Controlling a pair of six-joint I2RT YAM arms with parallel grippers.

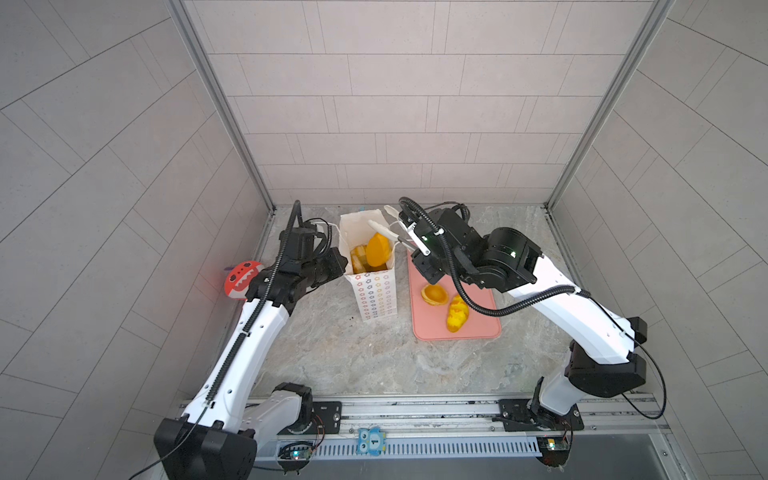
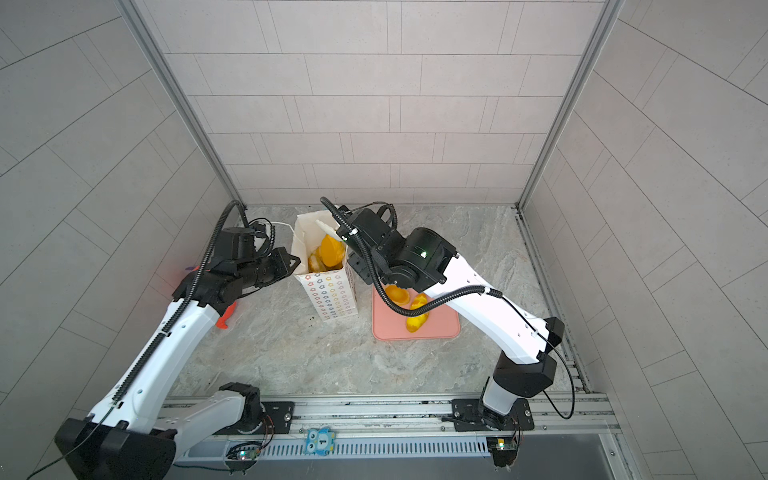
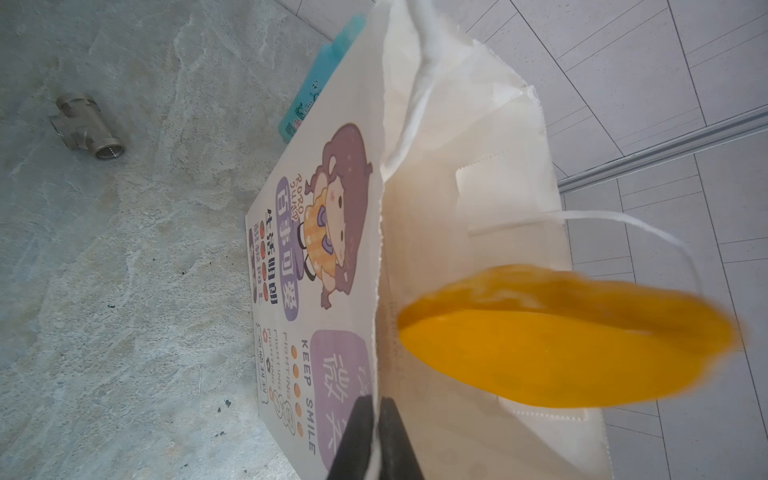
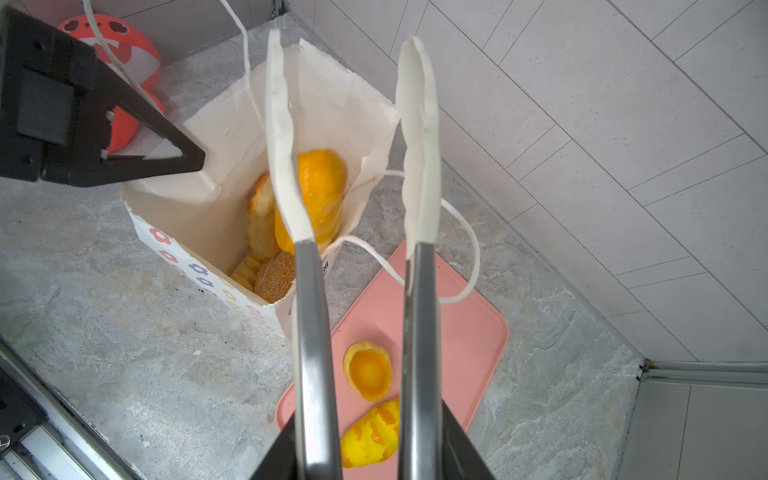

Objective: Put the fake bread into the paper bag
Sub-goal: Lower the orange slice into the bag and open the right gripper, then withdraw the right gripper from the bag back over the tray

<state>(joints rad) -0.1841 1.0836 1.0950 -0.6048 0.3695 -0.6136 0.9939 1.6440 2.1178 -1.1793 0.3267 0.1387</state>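
Stone tabletop [image 1: 353, 365]: paper bag [image 1: 374, 299] holds several breads [image 1: 377, 249]; pink tray [image 1: 478, 328] holds two; left gripper [image 3: 377, 401] pinches the bag rim; right gripper [image 4: 368, 432] clasps spread tongs [image 4: 420, 332].

Robot lab cell: tiled walls [image 1: 386, 104], aluminium mounting rail [image 1: 415, 409].

The left fingers [image 3: 352, 440] pinch the rim of the paper bag [image 3: 328, 249], blurred fake bread [image 3: 561, 345] at its mouth

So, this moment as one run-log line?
left gripper: shut on paper bag; right gripper: holds open tongs; long loaf: in bag; tart, yellow loaf: on tray
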